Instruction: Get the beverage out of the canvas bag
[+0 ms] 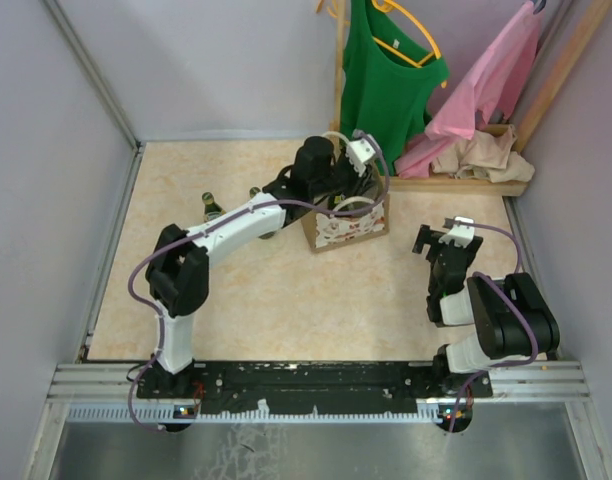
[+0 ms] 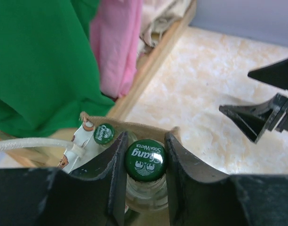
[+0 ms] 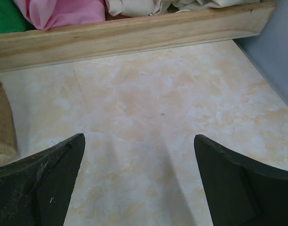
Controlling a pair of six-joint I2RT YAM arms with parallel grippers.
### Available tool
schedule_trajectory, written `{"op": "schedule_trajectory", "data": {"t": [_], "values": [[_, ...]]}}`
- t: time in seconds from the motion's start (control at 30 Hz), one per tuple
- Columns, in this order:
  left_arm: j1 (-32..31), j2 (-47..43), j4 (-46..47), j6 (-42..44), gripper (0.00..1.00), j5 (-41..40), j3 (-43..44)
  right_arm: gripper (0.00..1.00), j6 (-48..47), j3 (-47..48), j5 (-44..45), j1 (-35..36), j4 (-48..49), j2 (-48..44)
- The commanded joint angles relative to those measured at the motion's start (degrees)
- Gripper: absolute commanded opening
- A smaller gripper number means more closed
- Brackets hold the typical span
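Note:
The canvas bag (image 1: 348, 228) stands upright at the table's far middle, tan with a white printed side. My left gripper (image 1: 338, 188) is over its open top. In the left wrist view my left gripper (image 2: 145, 143) is shut on the neck of a clear glass soda water bottle (image 2: 145, 160) with a green cap, which stands inside the bag's tan rim (image 2: 139, 124). A second green-capped bottle (image 2: 104, 133) stands beside it in the bag, near a white handle (image 2: 36, 143). My right gripper (image 1: 441, 238) (image 3: 139, 139) is open and empty over bare table, right of the bag.
Two small bottles (image 1: 212, 208) (image 1: 256, 193) stand on the table left of the bag. A wooden rack base (image 3: 134, 33) with a green top (image 1: 386, 75) and pink clothes (image 1: 486, 85) lies behind the bag. Walls close both sides.

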Motion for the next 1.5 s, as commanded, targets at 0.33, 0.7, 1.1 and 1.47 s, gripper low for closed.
{"op": "schedule_trajectory", "data": {"t": [0.33, 0.7, 1.1, 1.47], "values": [[0.5, -22.5, 11.3, 5.6, 0.00, -10.7, -2.2, 0.99, 0.1, 1.2, 0.2, -0.1, 2.5, -0.9], [0.5, -26.3, 14.9, 3.1, 0.00, -11.5, -11.3, 0.99, 0.1, 1.2, 0.2, -0.1, 2.5, -1.0], [0.5, -29.0, 14.4, 2.7, 0.00, -12.9, -12.8, 0.99, 0.1, 1.2, 0.2, -0.1, 2.5, -1.0], [0.4, -46.9, 9.5, 2.8, 0.00, -29.9, -25.3, 0.99, 0.1, 1.2, 0.2, -0.1, 2.5, -0.9]]}}
